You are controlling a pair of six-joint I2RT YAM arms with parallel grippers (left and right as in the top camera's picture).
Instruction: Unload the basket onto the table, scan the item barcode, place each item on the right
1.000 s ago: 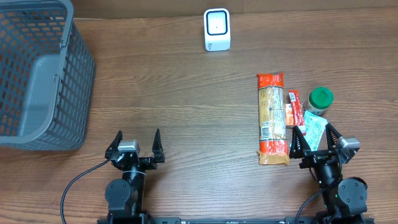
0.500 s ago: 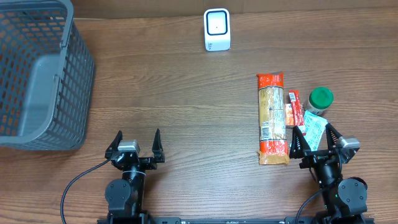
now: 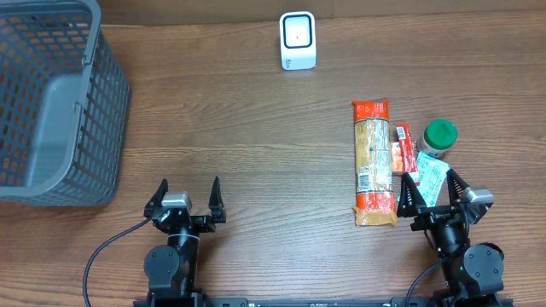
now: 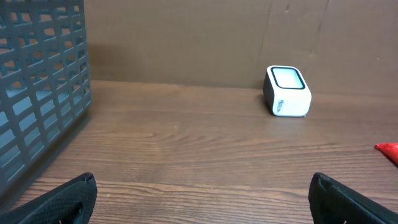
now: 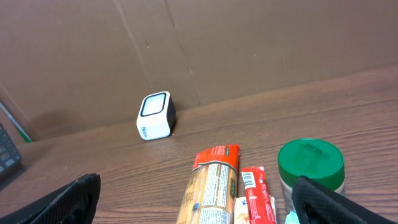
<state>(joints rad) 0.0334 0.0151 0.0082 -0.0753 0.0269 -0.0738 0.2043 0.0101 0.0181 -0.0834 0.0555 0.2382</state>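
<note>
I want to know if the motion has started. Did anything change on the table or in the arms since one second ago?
Nothing visibly changed. The left gripper and the right gripper stay at the near edge, jaws open and empty. The barcode scanner, the long red-ended packet, the green-lidded jar and the grey basket lie as before.

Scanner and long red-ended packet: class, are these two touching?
Apart. The overhead view shows a stretch of bare table between the scanner and the long red-ended packet.

Wooden table: basket, scanner, pasta packet, red bar, green-lidded jar.
</note>
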